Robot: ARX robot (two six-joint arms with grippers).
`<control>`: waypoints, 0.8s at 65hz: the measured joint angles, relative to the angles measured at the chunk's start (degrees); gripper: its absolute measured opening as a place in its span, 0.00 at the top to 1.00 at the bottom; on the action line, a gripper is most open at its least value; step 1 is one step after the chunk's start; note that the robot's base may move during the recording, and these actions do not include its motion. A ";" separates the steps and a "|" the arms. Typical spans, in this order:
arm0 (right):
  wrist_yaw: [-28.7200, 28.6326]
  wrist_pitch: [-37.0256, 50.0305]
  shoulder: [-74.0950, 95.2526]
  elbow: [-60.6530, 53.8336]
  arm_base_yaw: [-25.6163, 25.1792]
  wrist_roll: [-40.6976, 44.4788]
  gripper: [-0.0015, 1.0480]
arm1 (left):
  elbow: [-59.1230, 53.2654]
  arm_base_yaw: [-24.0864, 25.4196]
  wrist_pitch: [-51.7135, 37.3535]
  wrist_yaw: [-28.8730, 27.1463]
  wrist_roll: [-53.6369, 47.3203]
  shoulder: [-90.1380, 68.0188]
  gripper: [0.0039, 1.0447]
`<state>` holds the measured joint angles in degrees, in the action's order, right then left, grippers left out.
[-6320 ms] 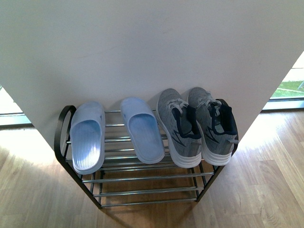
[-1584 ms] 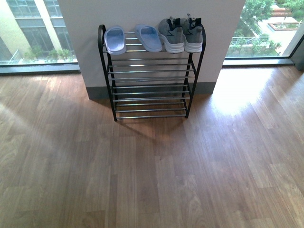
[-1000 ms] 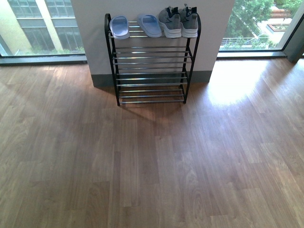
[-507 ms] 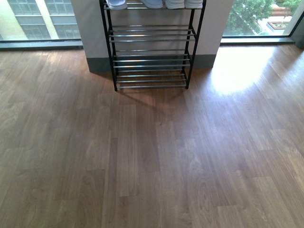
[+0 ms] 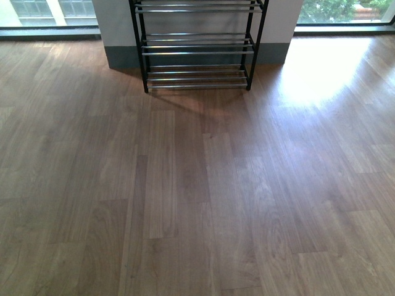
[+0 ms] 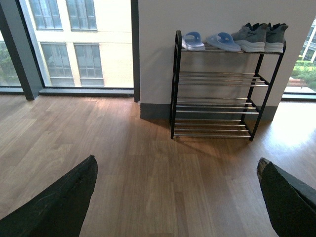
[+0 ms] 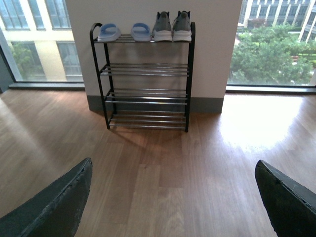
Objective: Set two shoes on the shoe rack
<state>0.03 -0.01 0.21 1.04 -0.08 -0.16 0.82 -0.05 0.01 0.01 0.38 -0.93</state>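
1. The shoe rack point(image 7: 142, 79) stands on the wooden floor point(image 5: 197, 203) against a pale wall section point(image 7: 212, 49) between two large windows. It has a black metal frame and shiny horizontal bars as shelves.
2. In the right wrist view all four tiers show. On the top tier sit the pale blue slides point(image 7: 121, 32) and the grey sneakers point(image 7: 172, 27), all in one row.
3. The slides lie side by side with a small gap between them. The sneakers sit close together, heels and white soles facing the camera.
4. In the left wrist view the same top tier carries the slides point(image 6: 208, 41) and the sneakers point(image 6: 260, 37) seen at an angle. The three lower tiers of the rack point(image 6: 217, 106) hold nothing.
5. In the front view only the lower tiers of the rack point(image 5: 196, 46) show, at the upper edge of the picture. The top tier and the shoes are cut off there.
6. The left claw point(image 6: 177, 197) is spread wide: its two dark fingers point(image 6: 59, 202) sit at opposite sides of the picture with bare floor between them, holding nothing.
7. The right claw point(image 7: 170, 197) is likewise spread apart, its dark fingers point(image 7: 52, 205) at either side, holding nothing.
8. Both claws are well apart from the rack, over open floor.
9. Sunlight makes a bright patch on the floor beside the rack in the front view.
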 joint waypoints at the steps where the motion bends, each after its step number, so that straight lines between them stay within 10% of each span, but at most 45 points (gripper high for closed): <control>1: 0.00 0.00 0.00 0.02 0.00 0.00 0.09 | 0.00 0.00 0.00 0.00 0.02 0.00 0.09; 52: -0.02 0.00 0.00 0.00 0.00 0.00 0.09 | 0.00 0.00 0.00 0.00 0.02 0.00 0.09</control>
<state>0.01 -0.01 0.21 1.04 -0.08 -0.16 0.82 -0.05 0.01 0.01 0.40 -0.93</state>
